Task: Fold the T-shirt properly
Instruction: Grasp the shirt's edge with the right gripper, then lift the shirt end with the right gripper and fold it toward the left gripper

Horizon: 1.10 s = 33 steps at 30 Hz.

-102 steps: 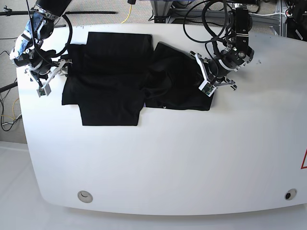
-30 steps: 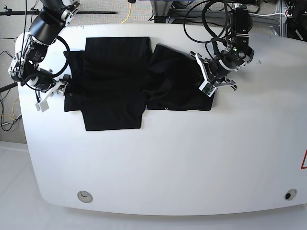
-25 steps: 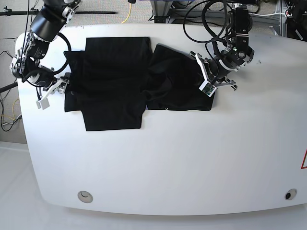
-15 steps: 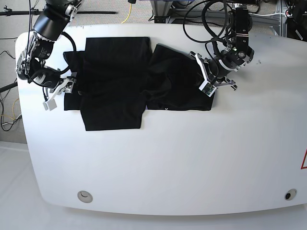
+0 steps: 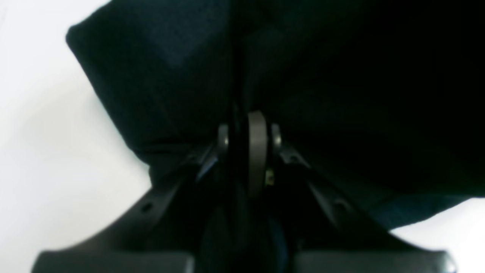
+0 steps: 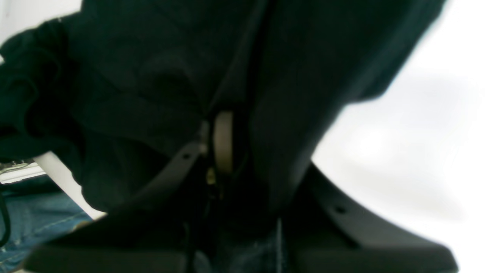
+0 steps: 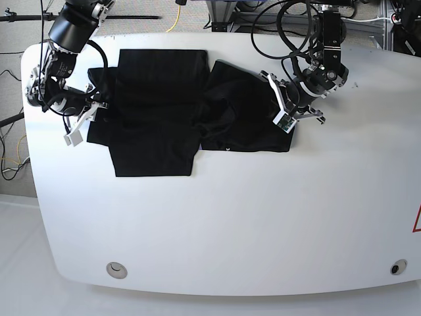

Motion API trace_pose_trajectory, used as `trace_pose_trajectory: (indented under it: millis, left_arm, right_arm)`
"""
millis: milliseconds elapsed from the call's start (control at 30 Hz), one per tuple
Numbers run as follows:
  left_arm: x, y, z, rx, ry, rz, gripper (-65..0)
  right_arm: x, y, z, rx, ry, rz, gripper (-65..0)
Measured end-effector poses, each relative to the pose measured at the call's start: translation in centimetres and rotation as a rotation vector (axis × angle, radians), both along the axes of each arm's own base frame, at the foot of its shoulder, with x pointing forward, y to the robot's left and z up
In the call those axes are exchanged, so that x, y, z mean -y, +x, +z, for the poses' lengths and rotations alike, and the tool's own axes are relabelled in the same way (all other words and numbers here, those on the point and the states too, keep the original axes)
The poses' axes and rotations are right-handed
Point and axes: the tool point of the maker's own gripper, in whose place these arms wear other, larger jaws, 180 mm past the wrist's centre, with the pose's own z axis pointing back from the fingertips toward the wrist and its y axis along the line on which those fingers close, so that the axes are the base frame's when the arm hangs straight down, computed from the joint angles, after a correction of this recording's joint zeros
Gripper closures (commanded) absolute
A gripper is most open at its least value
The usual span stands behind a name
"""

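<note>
A black T-shirt point(image 7: 154, 125) is gripped at both ends on a white tabletop point(image 7: 217, 224).

At the left of the base view, the shirt's edge is pinched between the nearly closed right fingers point(image 7: 99, 108), and cloth is bunched up around them in the right wrist view. From there the shirt is spread across the far part of the tabletop, its left portion laid fairly flat with a stepped outline, its middle rumpled into raised folds. Farther right, the shirt's other end is held in the left fingers point(image 7: 284, 122), which are drawn almost together, with cloth gathered between and around them. No print can be made out on the dark fabric.
</note>
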Motion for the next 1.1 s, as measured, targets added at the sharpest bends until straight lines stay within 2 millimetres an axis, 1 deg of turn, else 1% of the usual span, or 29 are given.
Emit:
trace_pose_trajectory:
  millis: [200, 333, 433, 600, 733, 900, 1000, 1100]
  left_arm:
    - [0.0, 0.0, 0.0, 0.001, 0.0, 0.0, 0.0]
    - [0.0, 0.0, 0.0, 0.0, -0.001, -0.001, 0.0]
    - [0.1, 0.0, 0.0, 0.0, -0.001, -0.004, 0.0]
    - [1.1, -0.1, 0.0, 0.0, -0.009, -0.022, 0.0]
    - [1.8, -0.2, 0.0, -0.001, -0.019, -0.033, 0.0]
    - [2.5, -0.2, 0.1, -0.001, -0.024, -0.037, 0.0]
    - [2.5, -0.2, 0.1, -0.002, -0.024, -0.037, 0.0]
    - [3.0, 0.1, 0.3, 0.005, -0.021, -0.053, 0.0]
  right_arm:
    - [0.1, -0.1, 0.6, 0.002, -0.065, 0.038, 0.0]
    - [0.4, 0.1, 1.8, 0.031, -0.111, 0.057, 0.0]
    - [0.6, 0.9, 3.3, 0.081, -0.15, 0.068, 0.0]
    - [0.7, 2.4, 6.5, 0.188, -0.218, 0.085, 0.0]
    - [0.7, 3.1, 8.5, 0.253, -0.266, 0.097, 0.0]
    - [-0.4, 3.7, 10.2, 0.318, -0.288, 0.104, 0.0]
    - [-1.6, 3.9, 11.0, 0.346, -0.308, 0.148, 0.0]
    - [-3.1, 4.2, 11.7, 0.375, -0.329, 0.205, 0.0]
